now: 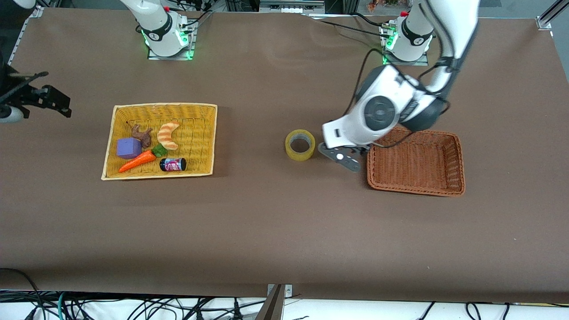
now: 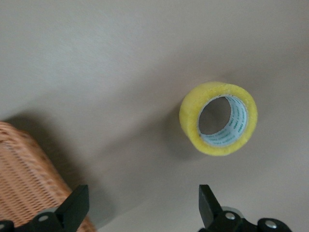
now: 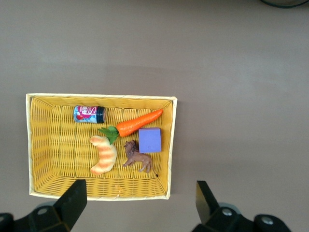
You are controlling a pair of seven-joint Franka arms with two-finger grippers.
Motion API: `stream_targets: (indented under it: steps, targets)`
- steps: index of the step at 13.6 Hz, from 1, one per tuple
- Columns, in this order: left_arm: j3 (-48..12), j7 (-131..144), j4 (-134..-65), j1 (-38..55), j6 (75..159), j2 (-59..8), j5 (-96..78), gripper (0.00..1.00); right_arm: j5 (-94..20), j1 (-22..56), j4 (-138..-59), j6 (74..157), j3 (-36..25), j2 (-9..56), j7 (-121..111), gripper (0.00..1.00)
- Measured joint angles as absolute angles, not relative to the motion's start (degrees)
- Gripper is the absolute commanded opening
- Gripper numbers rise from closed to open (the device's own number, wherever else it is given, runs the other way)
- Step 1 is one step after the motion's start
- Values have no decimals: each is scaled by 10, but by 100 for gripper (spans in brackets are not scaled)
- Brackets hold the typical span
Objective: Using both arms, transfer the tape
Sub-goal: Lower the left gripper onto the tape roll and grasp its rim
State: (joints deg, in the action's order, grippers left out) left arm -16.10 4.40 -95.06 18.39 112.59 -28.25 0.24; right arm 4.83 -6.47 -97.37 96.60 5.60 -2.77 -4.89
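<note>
a robotics lab: bolted arm bases point(image 1: 166, 33), loose cables point(image 1: 133, 306), covered table point(image 1: 284, 231).

Yellowish tape point(image 1: 300, 145) with a grey core lies on the brown tabletop point(image 1: 266, 231). The yellow basket point(image 1: 133, 111) holds an orange carrot point(image 1: 137, 162), a purple block point(image 1: 129, 147) and an orange-striped croissant point(image 1: 168, 135); the other basket point(image 1: 415, 189) is reddish brown.

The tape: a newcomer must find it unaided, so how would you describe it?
Find the brown basket at the left arm's end of the table and the yellow basket at the right arm's end. Between them, on bare table beside the open left pincer, sits the tape, a yellowish ring outside either basket.
</note>
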Motion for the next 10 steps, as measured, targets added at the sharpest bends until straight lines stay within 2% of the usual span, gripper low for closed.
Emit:
stream_targets:
  steps: [2,6,7,8,10]
  targets:
    - [-161,83,-951,213,1166,-317,11,100,48,-64,-981,967,56,-41,-49,100]
    - [-161,92,-952,227,1284,-388,13,100,48,-61,-976,975,56,-26,-49,100]
    - [-161,92,-952,228,1304,-402,23,93,48,-61,-972,975,56,-20,-49,100]
    - [-161,92,-952,230,1319,-417,36,76,48,-61,-969,975,56,-17,-49,100]
    - [-161,92,-951,237,1334,-436,46,16,48,-61,-966,975,56,-12,-49,100]
